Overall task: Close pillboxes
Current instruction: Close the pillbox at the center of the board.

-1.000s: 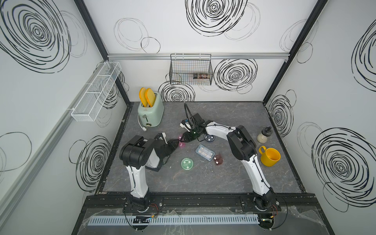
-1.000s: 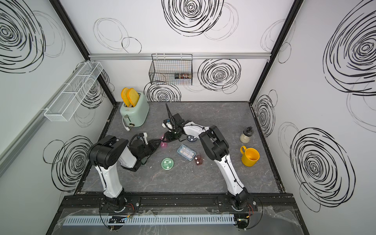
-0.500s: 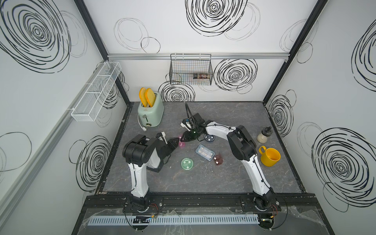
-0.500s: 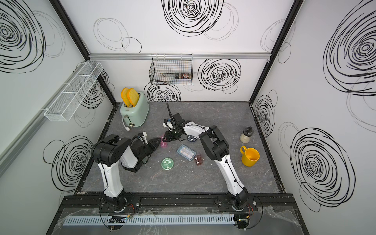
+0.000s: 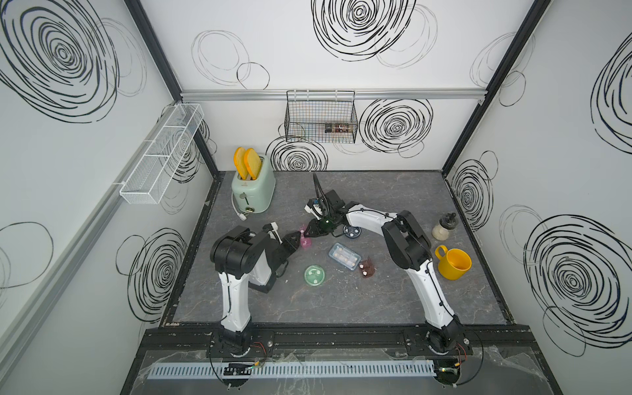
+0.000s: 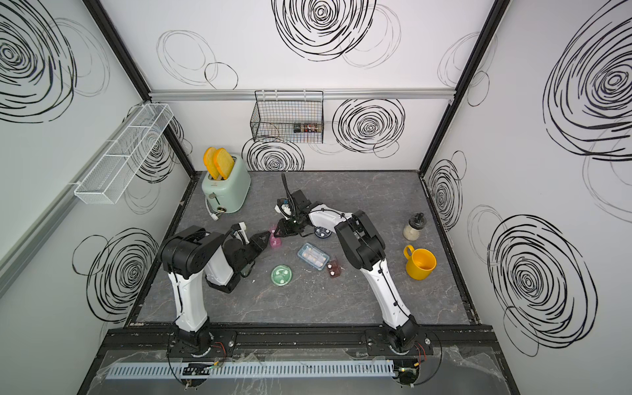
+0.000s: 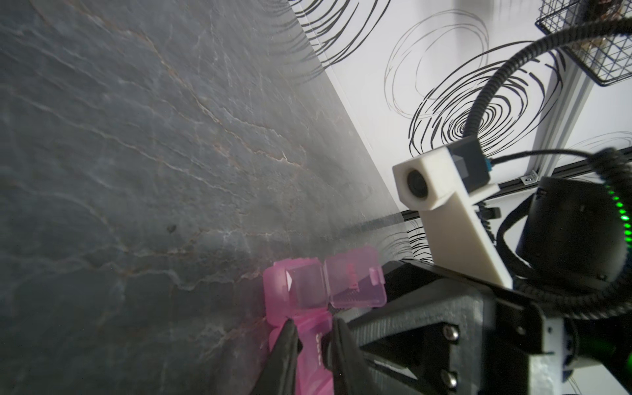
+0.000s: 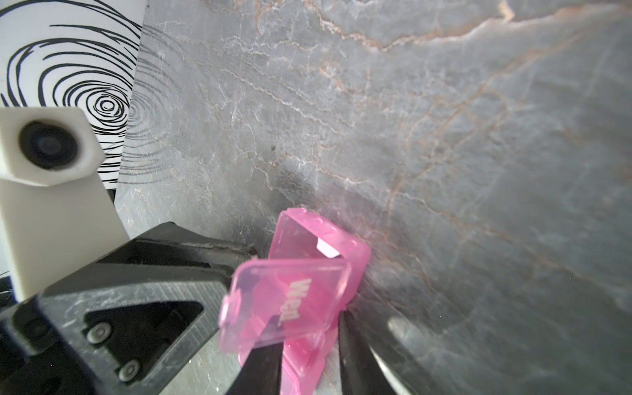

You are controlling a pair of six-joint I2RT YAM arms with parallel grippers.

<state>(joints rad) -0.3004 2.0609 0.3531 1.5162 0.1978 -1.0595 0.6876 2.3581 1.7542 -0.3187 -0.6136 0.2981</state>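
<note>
Pinching the pink pillbox (image 7: 302,294), the left gripper (image 7: 313,322) is closed on it. The right gripper (image 8: 307,342) straddles it; grip unclear.

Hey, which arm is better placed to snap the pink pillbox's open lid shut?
Right. The right gripper sits at the raised lid, so a short push probably closes it. The left gripper clamps the pink box and can steady it.
</note>
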